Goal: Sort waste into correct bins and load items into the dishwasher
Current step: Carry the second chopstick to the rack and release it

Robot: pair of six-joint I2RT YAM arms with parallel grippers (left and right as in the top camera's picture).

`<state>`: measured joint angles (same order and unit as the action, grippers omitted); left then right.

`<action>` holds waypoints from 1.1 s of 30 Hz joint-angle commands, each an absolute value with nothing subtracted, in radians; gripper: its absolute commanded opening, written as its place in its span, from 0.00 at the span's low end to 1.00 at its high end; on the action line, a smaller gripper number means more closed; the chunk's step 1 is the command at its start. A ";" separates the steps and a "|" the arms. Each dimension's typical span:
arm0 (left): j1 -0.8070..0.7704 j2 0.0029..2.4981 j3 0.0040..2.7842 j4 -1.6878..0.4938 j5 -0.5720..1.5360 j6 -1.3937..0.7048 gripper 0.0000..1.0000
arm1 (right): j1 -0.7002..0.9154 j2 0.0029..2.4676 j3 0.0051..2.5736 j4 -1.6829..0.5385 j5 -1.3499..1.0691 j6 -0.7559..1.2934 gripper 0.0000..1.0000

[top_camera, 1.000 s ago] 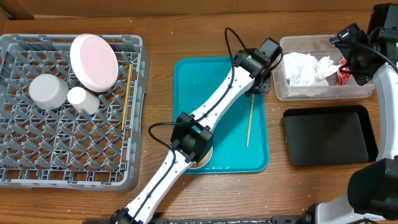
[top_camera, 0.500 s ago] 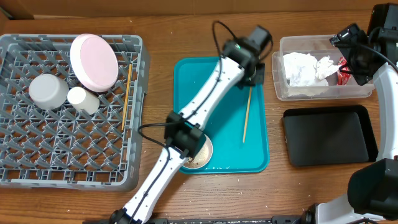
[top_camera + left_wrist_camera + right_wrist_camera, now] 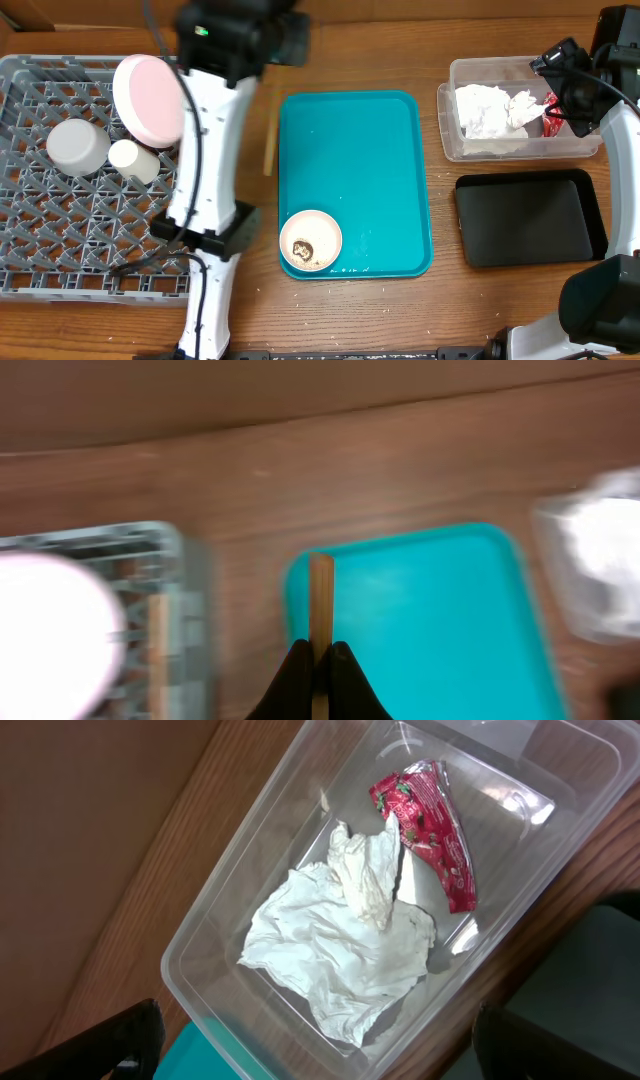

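My left gripper (image 3: 320,660) is shut on a thin wooden chopstick (image 3: 320,600), which hangs over the gap between the grey dishwasher rack (image 3: 60,250) and the teal tray (image 3: 370,160); overhead the chopstick (image 3: 268,150) shows there. The left wrist view is blurred. In the rack lean a pink plate (image 3: 150,98), a bowl (image 3: 78,147) and a cup (image 3: 133,160). A second bowl (image 3: 311,240) with food scraps (image 3: 304,250) sits on the teal tray. My right gripper (image 3: 345,1045) hangs wide open over the clear tub (image 3: 230,900), which holds napkins (image 3: 340,940) and a red wrapper (image 3: 430,830).
The shallow black tray (image 3: 530,215) lies in front of the clear tub (image 3: 450,140) at the right. My left arm (image 3: 215,120) stretches over the rack's right side and hides part of it. A wooden stick (image 3: 155,650) shows blurred inside the rack.
The left arm has swung from the teal tray's back right over to the left, carrying the chopstick off the tray toward the rack. The right arm has stayed still.
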<state>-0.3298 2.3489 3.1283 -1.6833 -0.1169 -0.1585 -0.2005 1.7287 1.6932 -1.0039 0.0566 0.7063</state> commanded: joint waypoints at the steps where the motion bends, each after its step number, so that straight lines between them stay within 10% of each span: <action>1: -0.270 2.396 3.078 -1.690 -0.168 -0.033 0.04 | -0.202 1.715 1.693 -0.997 0.067 0.711 1.00; 20: -0.010 2.400 2.644 -1.567 -0.157 -0.033 0.05 | -0.202 1.715 1.693 -0.997 0.067 0.711 1.00; 27: -0.006 2.400 2.645 -1.565 -0.157 -0.033 0.45 | -0.202 1.715 1.693 -0.998 0.067 0.711 1.00; 33: -0.006 2.400 2.645 -1.563 -0.125 -0.055 0.60 | -0.202 1.715 1.694 -0.997 0.067 0.711 1.00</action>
<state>-0.0105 2.3962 2.6495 -1.5696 -0.1501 -0.0448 -0.2005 1.7287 1.6932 -1.0035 0.0563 0.7063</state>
